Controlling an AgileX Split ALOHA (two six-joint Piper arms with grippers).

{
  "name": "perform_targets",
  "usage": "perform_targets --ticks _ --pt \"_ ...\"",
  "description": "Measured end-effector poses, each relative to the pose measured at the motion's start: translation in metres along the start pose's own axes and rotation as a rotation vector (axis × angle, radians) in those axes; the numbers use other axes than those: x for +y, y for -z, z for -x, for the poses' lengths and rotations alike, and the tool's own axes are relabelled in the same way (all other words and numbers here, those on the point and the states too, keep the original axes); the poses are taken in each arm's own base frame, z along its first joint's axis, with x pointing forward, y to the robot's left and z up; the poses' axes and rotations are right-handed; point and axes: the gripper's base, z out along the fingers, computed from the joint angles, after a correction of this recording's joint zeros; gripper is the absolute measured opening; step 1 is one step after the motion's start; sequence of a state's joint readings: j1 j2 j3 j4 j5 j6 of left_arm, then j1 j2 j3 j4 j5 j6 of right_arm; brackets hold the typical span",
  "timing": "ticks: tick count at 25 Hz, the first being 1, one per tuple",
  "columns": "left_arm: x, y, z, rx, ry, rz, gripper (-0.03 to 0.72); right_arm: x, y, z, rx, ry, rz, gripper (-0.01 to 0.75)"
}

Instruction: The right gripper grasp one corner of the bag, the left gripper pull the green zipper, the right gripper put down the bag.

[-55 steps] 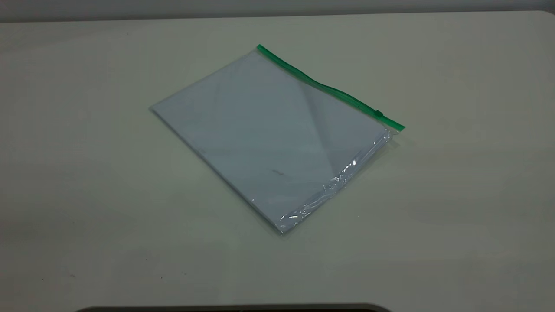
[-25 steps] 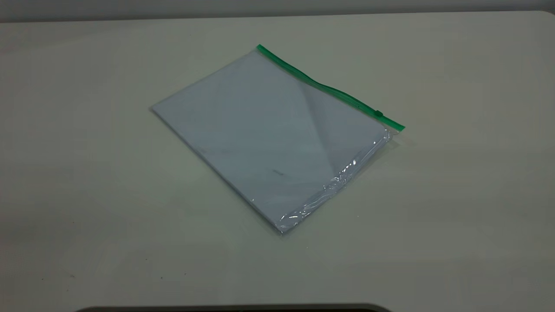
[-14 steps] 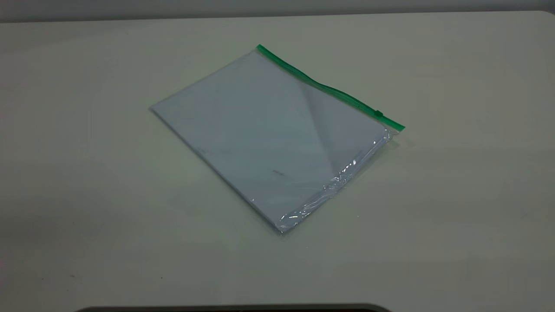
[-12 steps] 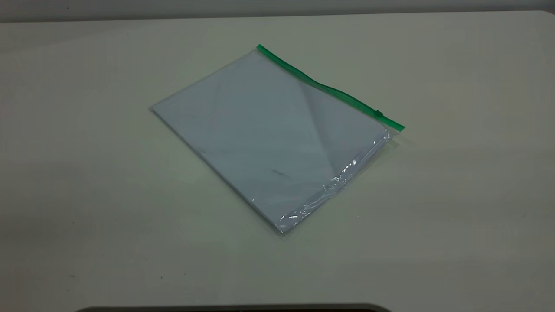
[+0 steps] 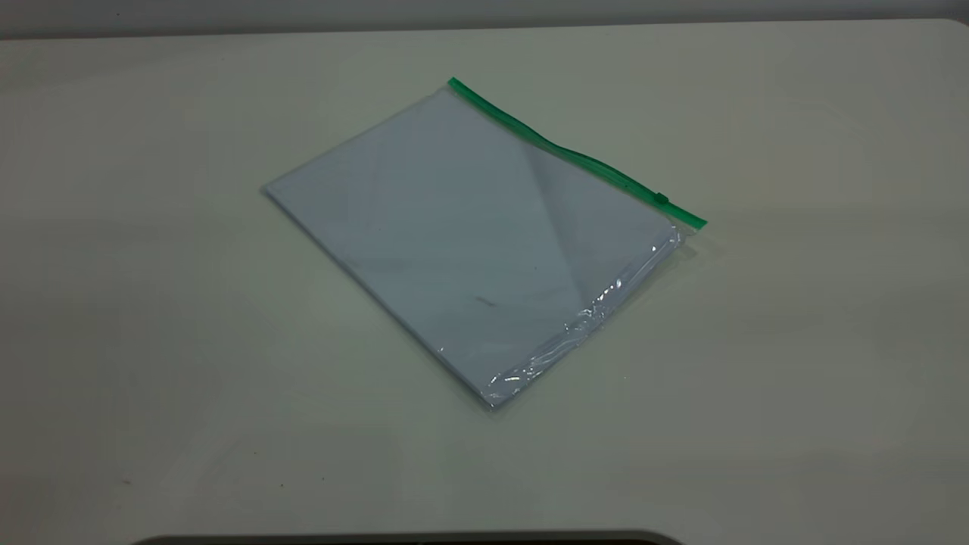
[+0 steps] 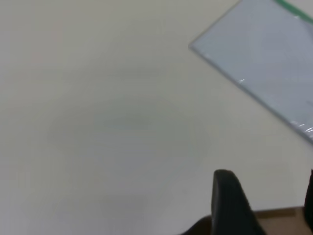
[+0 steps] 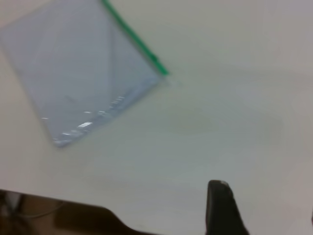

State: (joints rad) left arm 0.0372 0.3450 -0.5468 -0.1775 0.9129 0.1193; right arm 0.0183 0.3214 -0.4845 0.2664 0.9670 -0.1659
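The bag is a clear pouch with pale blue-white sheets inside, lying flat at the table's middle. The green zipper runs along its far right edge, with the slider tab close to the corner of the bag at the right. Neither arm shows in the exterior view. The left gripper is open and empty over bare table, well away from the bag. The right gripper is open and empty above the table, apart from the bag and its green corner.
The pale table lies bare around the bag. Its near edge shows dark at the bottom of the exterior view, and a brown edge shows under the left gripper.
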Motion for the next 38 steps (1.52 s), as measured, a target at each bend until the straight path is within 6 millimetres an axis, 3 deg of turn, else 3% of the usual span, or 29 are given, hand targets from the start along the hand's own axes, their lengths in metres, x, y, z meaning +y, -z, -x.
perform_targets --ticks 8,15,19,22,28,34,38 --pt "-0.004 -0.053 0.071 0.003 -0.112 -0.155 0.458 -0.006 -0.073 0.04 0.09 -0.023 0.12 0.52" --pt "-0.008 -0.095 0.1 0.014 -0.176 -0.29 0.514 -0.021 -0.158 0.046 0.189 -0.117 0.164 0.52" --pt "-0.011 -0.114 0.113 -0.005 -0.173 -0.363 0.516 -0.03 -0.204 0.034 0.237 -0.161 0.168 0.52" --pt "-0.012 -0.127 0.119 -0.017 -0.18 -0.402 0.516 -0.035 -0.239 0.015 0.294 -0.197 0.194 0.52" --pt "-0.01 -0.152 0.12 0.009 -0.168 -0.436 0.516 -0.036 -0.301 -0.011 0.386 -0.204 0.346 0.52" --pt "-0.009 -0.162 0.118 0.03 -0.171 -0.438 0.518 -0.045 -0.358 -0.021 0.413 -0.213 0.393 0.521" --pt "-0.009 -0.162 0.118 0.027 -0.171 -0.434 0.518 -0.048 -0.386 -0.032 0.42 -0.206 0.438 0.521"
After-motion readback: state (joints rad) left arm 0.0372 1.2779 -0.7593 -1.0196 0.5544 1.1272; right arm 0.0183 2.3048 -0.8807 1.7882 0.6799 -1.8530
